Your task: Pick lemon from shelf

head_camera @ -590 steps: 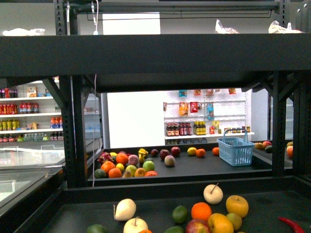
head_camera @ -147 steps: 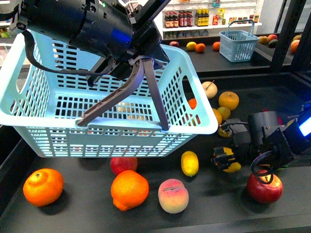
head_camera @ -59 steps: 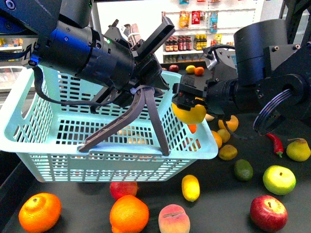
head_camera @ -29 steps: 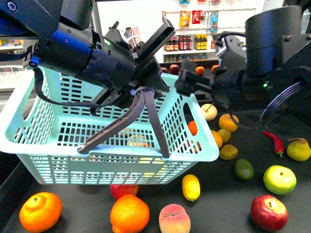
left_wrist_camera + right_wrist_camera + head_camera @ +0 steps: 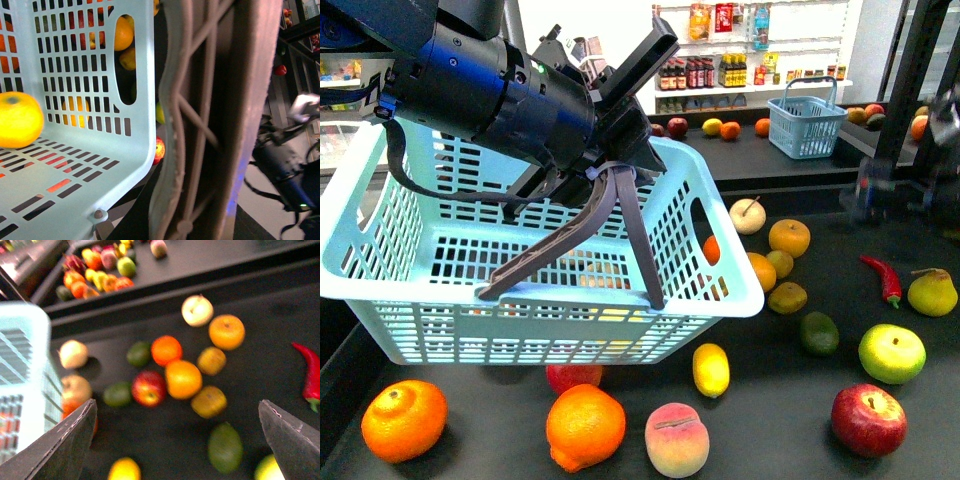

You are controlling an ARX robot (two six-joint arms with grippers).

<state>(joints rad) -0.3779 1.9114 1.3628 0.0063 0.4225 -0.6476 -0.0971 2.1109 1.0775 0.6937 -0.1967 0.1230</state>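
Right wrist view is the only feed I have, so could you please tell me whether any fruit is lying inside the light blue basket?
Observer: Yes, the left wrist view shows one yellow fruit resting on the floor of the basket.
Operator: Thank you. What is carrying the basket?
Observer: In the front view, the left end effector is closed on its grey handle.
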